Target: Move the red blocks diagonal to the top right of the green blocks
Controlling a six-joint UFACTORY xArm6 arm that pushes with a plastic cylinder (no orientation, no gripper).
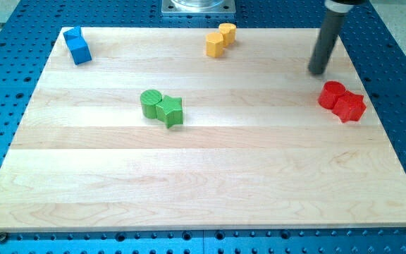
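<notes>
While my tip [318, 71] rests just above the two touching red blocks [342, 101], the approach step is in hand. I carry no jaws, only a rod. The green cylinder and star [162, 107] lie well leftward on the wooden worktop [203, 183]; next, I judge, a leftward push.

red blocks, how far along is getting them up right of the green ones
Done: nothing visibly; the red blocks sit far to the view's right of the green blocks, level with them. In hand: my tip is just above-left of the reds. Left: pushing them up.
</notes>
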